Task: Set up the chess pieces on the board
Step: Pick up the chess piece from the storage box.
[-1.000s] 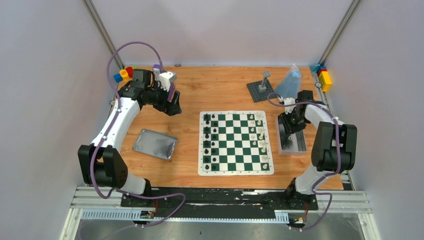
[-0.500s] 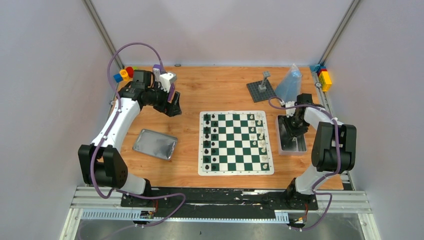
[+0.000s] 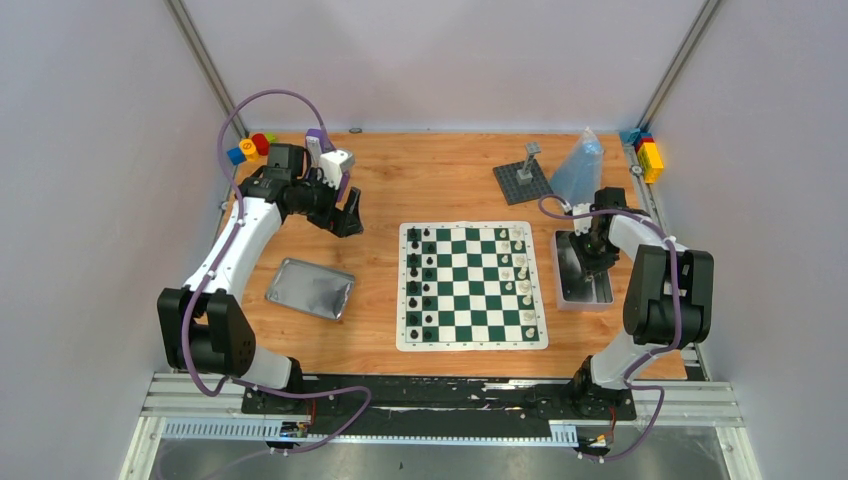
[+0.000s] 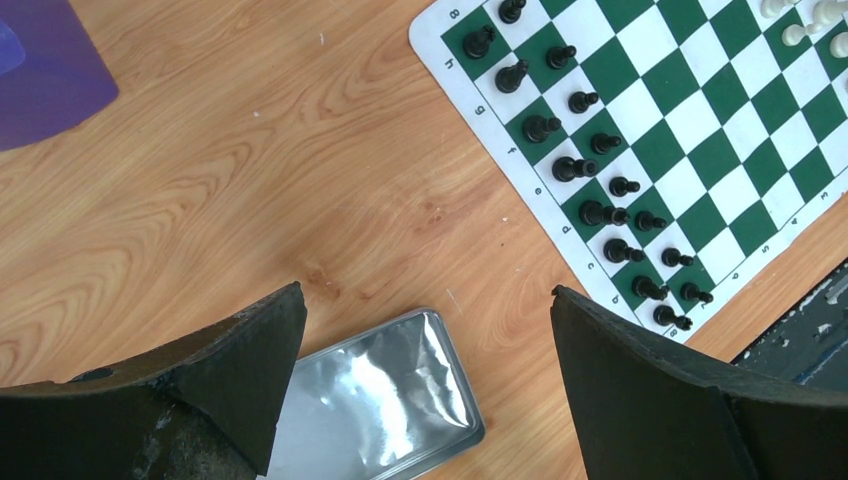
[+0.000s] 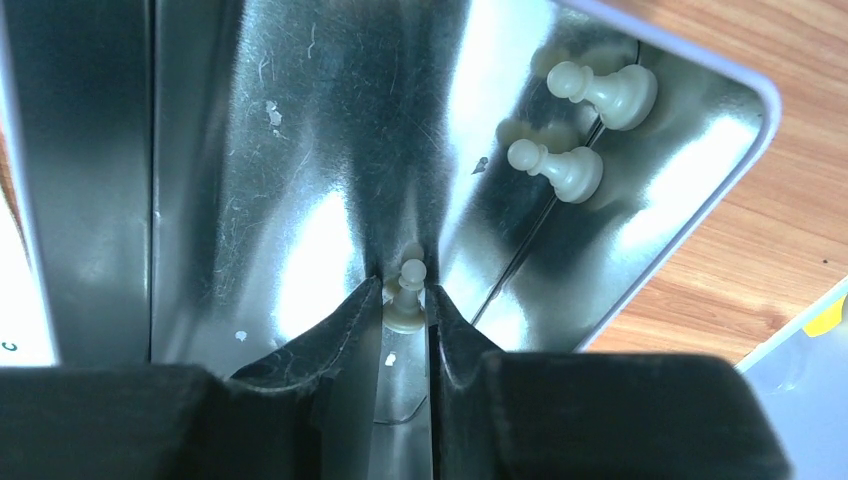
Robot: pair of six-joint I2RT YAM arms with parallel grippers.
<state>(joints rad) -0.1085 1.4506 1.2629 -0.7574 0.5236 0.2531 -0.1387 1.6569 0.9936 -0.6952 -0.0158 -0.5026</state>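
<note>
Right gripper clamped on pawn by fingertips only, in tin near table's right edge; risk: slips on lift. Left gripper wide apart.

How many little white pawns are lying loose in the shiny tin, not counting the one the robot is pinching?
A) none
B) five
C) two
C: in the right wrist view, one loose pawn and a second loose pawn lie in the tin, apart from the pinched pawn between the right gripper fingers.
</note>
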